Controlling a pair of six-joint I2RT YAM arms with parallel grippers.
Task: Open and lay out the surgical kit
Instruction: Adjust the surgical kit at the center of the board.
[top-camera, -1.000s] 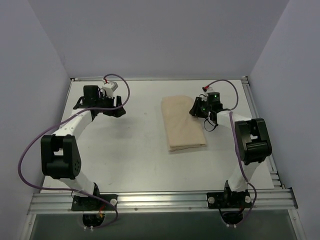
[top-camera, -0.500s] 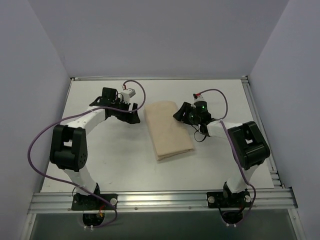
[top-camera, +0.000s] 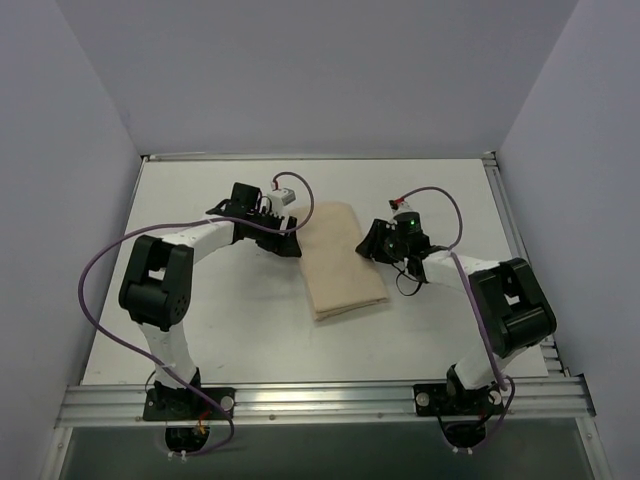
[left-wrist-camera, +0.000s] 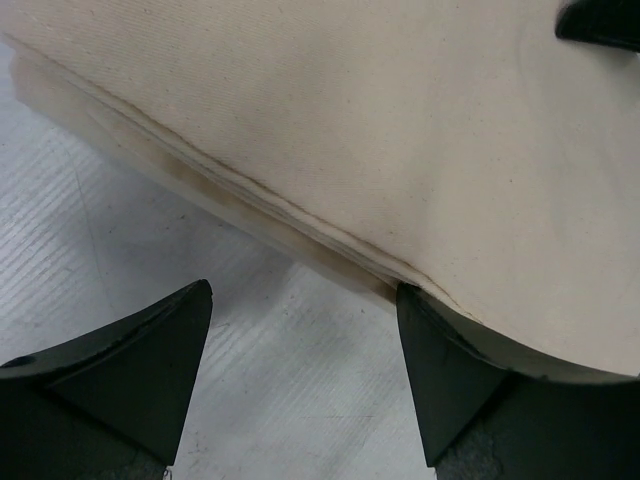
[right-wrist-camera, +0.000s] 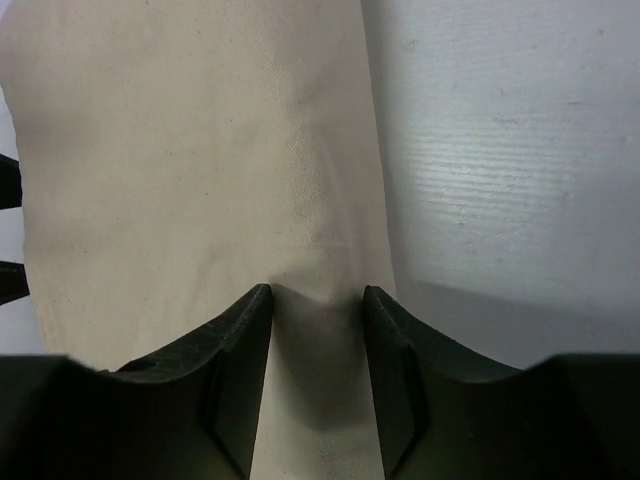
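On the middle of the desk (top-camera: 250, 320) the surgical kit (top-camera: 342, 262) lies fully wrapped, with nothing laid out yet. The left end effector (top-camera: 292, 243) is wide at its left edge. The right end effector (top-camera: 371, 243) sits narrower over the right edge; I cannot tell if it grips.

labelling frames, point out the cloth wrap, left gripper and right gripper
cloth wrap (top-camera: 340, 262), top external view, middle of its upper face
left gripper (left-wrist-camera: 302, 300), left wrist view, midway between fingertips
right gripper (right-wrist-camera: 317, 292), right wrist view, midway between fingertips
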